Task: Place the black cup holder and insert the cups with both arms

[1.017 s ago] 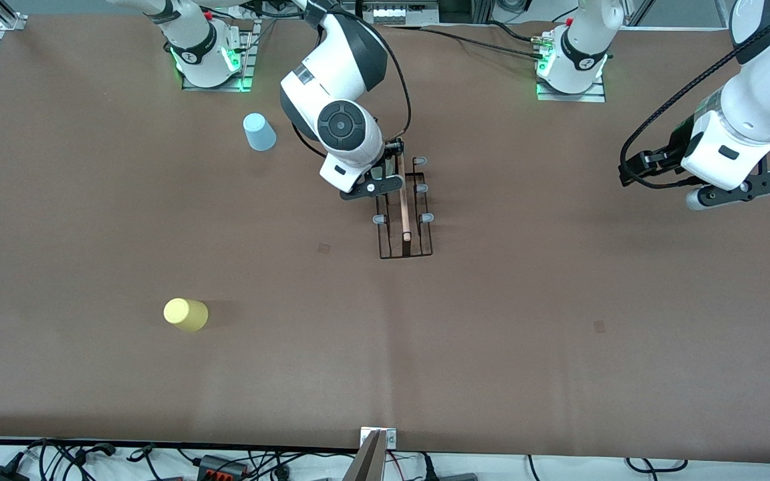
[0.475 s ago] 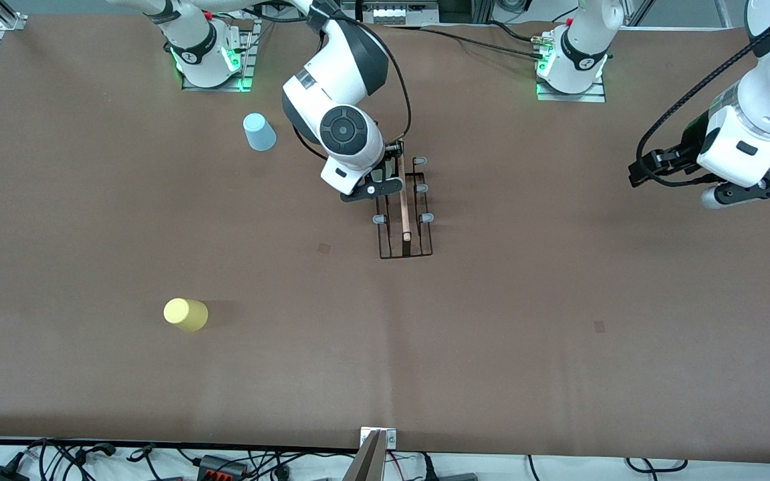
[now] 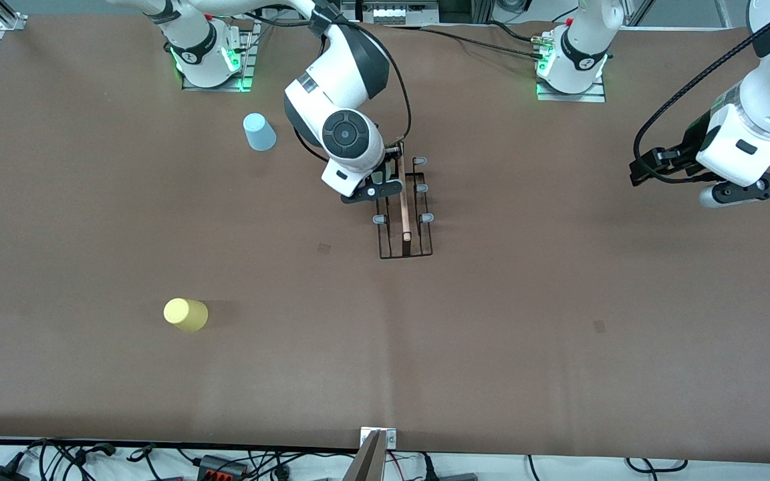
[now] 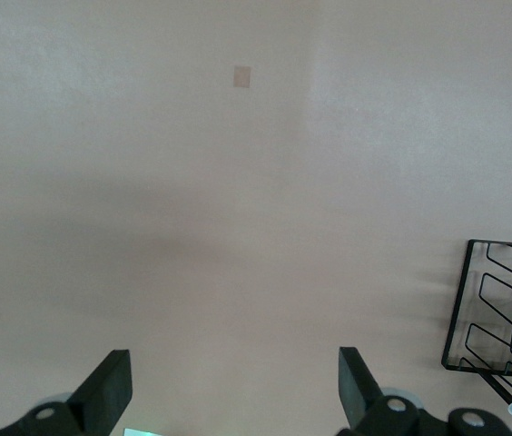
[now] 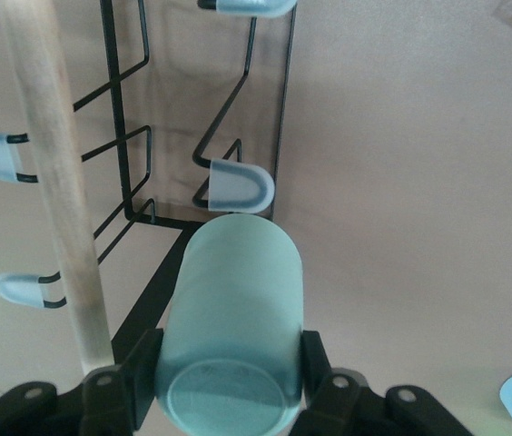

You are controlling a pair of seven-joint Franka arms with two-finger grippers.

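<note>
Front view: right gripper (image 3: 379,182) low over the black cup holder (image 3: 406,230), at the end of the rack farther from the camera, hardly shifted from a second ago, only the forearm above it turned a touch. Rack upright on the table (image 3: 492,334), mid-table. Light blue cup (image 3: 259,132) near the right arm's base and yellow cup (image 3: 186,314) much nearer the camera, both untouched. Left gripper (image 3: 652,170) drawn a little farther out toward the left arm's end of the table, waiting over bare surface. Left wrist view: left gripper (image 4: 233,386) spread wide with nothing between the fingers, only a corner of the rack (image 4: 474,309) at the frame's edge. Right wrist view: right gripper (image 5: 229,363) clamped tight on the sage green cup (image 5: 233,300), held lying over, its outer end already over a peg (image 5: 235,186), beside the wooden handle (image 5: 56,182). Reads as holder already placed and the first cup already on its peg; likely calls for letting go of it right there.
</note>
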